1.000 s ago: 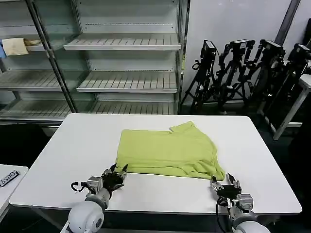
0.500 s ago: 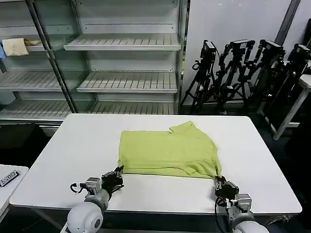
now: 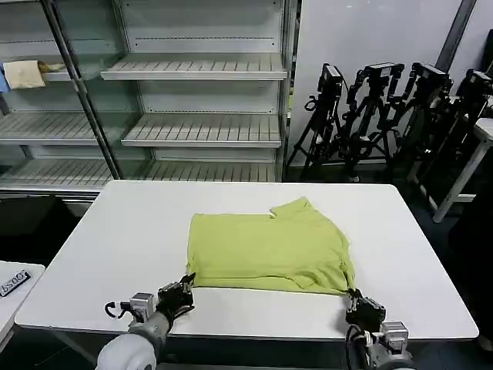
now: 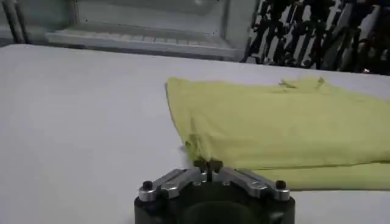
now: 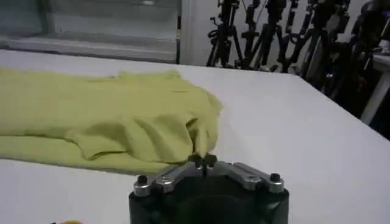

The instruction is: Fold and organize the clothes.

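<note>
On the white rectangular surface (image 3: 115, 231), mid-way across and toward the near edge, lies the lime yellow-green short-sleeved cotton T-shirt (image 3: 266, 247), partly folded. Left gripper (image 3: 183, 287) clamped on its near left corner; fabric pinched between the closed tips in the left wrist view (image 4: 207, 163). Right gripper (image 3: 356, 297) clamped on the near right corner, cloth bunched there (image 5: 202, 159). Judgement: drag both corners together, level, same pace, toward the near edge, then let go. Near edge of the surface sits close behind both grippers; open room lies ahead and to either side. Metal shelving (image 3: 200, 100) stands well beyond.
</note>
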You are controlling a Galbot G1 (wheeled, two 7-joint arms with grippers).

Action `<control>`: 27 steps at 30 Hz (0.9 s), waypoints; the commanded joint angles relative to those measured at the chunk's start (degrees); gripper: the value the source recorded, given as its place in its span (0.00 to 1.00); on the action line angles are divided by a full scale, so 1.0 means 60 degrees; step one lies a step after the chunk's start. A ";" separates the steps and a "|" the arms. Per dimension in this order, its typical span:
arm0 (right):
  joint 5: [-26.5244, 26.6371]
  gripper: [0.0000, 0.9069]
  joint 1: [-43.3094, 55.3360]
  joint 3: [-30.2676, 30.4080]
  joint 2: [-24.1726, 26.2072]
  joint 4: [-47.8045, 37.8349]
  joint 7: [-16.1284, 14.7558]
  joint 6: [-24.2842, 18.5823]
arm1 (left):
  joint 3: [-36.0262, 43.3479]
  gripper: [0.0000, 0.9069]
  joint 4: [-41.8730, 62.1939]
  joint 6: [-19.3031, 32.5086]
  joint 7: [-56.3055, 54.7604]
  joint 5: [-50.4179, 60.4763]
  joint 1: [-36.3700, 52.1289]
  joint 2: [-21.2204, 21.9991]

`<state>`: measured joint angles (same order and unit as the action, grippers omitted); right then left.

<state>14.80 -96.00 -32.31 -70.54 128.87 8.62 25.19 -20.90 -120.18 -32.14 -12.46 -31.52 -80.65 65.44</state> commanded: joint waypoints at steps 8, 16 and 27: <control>-0.0148 0.00 -0.2158 -0.0354 0.0315 0.1351 -0.0001 0.0047 | -0.0607 0.02 -0.1916 0.0041 -0.0026 0.0356 -0.2394 -0.0555; -0.0264 1.00 -0.1613 -0.0528 0.0394 0.1204 0.0211 -0.0289 | -0.0643 1.00 -0.2146 -0.0043 0.0057 0.0821 -0.2313 -0.0614; 0.0264 1.00 -0.0075 -0.0788 0.0857 0.1065 0.0417 -0.0825 | -0.0921 1.00 -0.1529 0.0424 -0.0528 -0.0497 -0.0808 -0.1055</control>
<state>14.51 -102.48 -36.26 -66.89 135.45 10.31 21.73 -25.28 -130.71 -31.09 -13.52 -29.36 -91.21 61.36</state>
